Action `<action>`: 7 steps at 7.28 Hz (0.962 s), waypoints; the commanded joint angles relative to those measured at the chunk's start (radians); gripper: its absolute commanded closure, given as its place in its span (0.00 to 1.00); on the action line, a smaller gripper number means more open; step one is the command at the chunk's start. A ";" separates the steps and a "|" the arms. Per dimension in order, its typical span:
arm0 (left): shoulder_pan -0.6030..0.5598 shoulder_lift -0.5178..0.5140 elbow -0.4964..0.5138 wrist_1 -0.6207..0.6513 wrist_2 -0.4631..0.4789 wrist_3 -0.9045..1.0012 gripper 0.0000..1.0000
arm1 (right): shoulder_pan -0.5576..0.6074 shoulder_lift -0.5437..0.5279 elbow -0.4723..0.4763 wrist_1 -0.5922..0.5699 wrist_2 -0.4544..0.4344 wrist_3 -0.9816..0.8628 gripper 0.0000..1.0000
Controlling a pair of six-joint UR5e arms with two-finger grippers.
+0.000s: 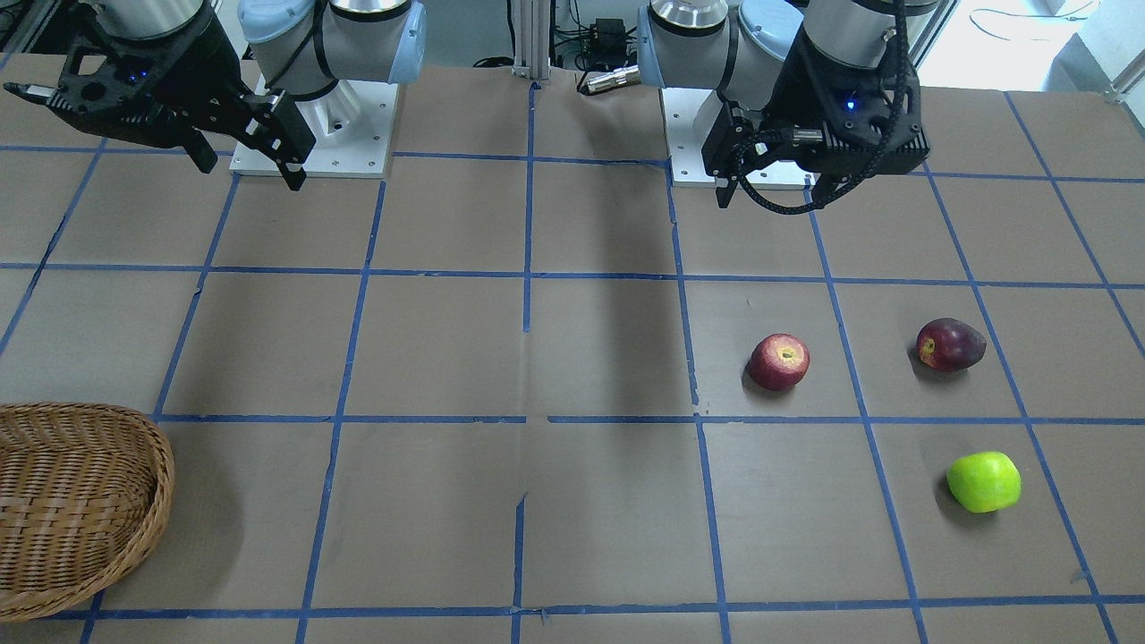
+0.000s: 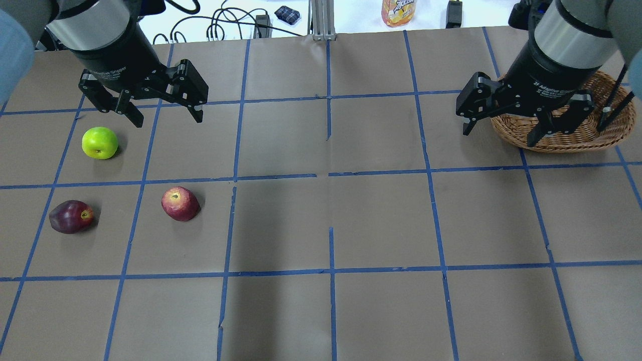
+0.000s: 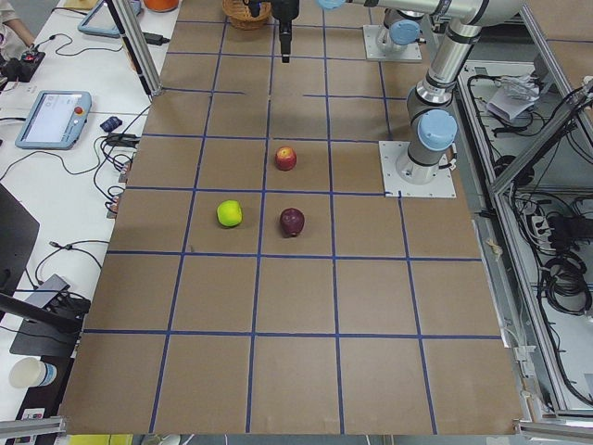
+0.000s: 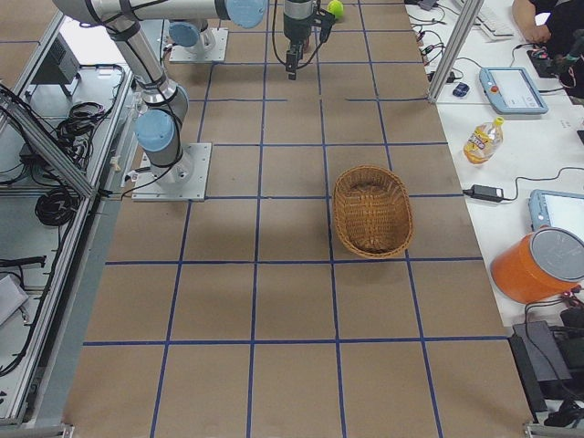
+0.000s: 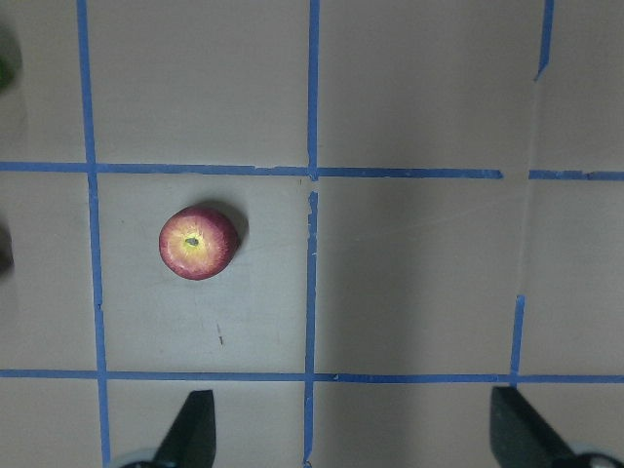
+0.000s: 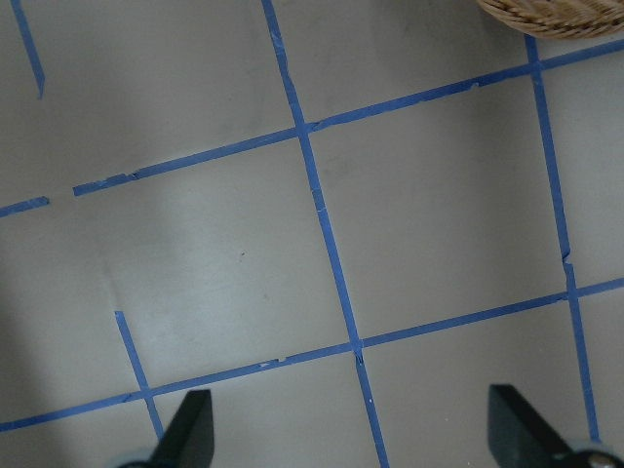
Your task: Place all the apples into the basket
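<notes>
Three apples lie on the table's left half in the overhead view: a red apple, a maroon apple and a green apple. The empty wicker basket stands at the far right. My left gripper is open and empty, held high above the table near the apples; its wrist view shows the red apple ahead of the open gripper. My right gripper is open and empty, high beside the basket's left end; the basket rim shows in its wrist view.
The brown table has a blue tape grid. The two arm bases stand at the robot's edge. A juice bottle and cables lie beyond the far edge. An orange bucket stands off the table.
</notes>
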 commanded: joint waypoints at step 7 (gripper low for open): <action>0.148 -0.001 -0.115 0.008 -0.001 0.069 0.00 | 0.000 -0.002 0.019 -0.001 -0.001 -0.007 0.00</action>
